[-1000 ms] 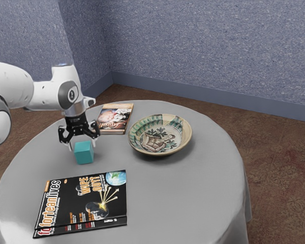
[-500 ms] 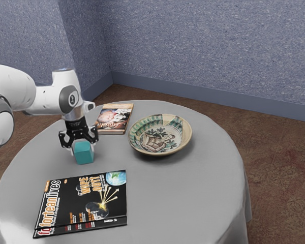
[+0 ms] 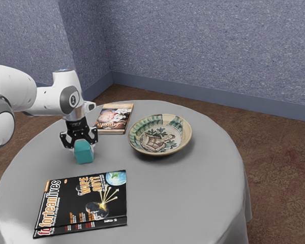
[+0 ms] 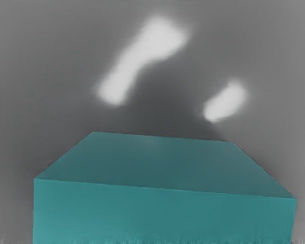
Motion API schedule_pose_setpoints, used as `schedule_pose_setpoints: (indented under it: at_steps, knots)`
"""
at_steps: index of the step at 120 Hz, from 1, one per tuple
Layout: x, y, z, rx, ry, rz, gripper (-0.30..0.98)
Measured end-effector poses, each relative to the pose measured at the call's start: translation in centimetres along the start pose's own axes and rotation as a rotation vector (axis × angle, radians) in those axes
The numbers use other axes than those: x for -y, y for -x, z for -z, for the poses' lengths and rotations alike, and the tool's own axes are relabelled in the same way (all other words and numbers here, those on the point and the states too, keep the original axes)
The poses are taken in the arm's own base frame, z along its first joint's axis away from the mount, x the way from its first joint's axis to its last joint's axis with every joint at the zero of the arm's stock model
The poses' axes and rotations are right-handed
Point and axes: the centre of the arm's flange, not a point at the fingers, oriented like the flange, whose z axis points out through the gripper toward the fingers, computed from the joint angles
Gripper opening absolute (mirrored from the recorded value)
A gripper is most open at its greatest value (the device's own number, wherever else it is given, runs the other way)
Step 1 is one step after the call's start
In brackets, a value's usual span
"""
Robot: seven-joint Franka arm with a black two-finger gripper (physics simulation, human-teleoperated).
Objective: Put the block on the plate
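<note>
Fingers [image 3: 94,137] at teal block [image 3: 84,153], tips seemingly hidden

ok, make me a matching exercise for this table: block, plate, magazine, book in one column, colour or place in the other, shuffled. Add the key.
1. block
2. plate
3. magazine
4. book

A. black cover, nearest the exterior camera
B. reddish-brown cover
C. teal, at the hand
D. round, patterned, with green on it

Pairs: 1-C, 2-D, 3-A, 4-B
</note>
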Motion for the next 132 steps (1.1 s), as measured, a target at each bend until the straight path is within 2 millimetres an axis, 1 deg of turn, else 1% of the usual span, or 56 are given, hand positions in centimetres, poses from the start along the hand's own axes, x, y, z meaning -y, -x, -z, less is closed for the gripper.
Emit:
schedule_pose_setpoints:
  at_steps: [22, 32, 52, 64, 88, 100, 112, 132]
  knots:
    - [-0.5, 0.3, 0.9, -0.015, 0.000, -0.012, 0.40]
    - [-0.6, 0.4, 1.7, -0.024, 0.004, -0.016, 0.39]
    - [-1.3, 1.3, 4.4, -0.047, 0.015, -0.034, 0.38]
    - [-2.0, 2.2, 5.9, -0.060, 0.012, -0.056, 0.38]
    - [-3.2, 3.5, 8.0, -0.079, -0.002, -0.090, 0.38]
    - [-4.8, 4.4, 8.4, -0.088, -0.011, -0.119, 0.38]
    - [-6.9, 5.2, 8.9, -0.102, -0.014, -0.152, 0.38]
    - [-10.1, 6.1, 9.5, -0.125, -0.015, -0.193, 0.38]
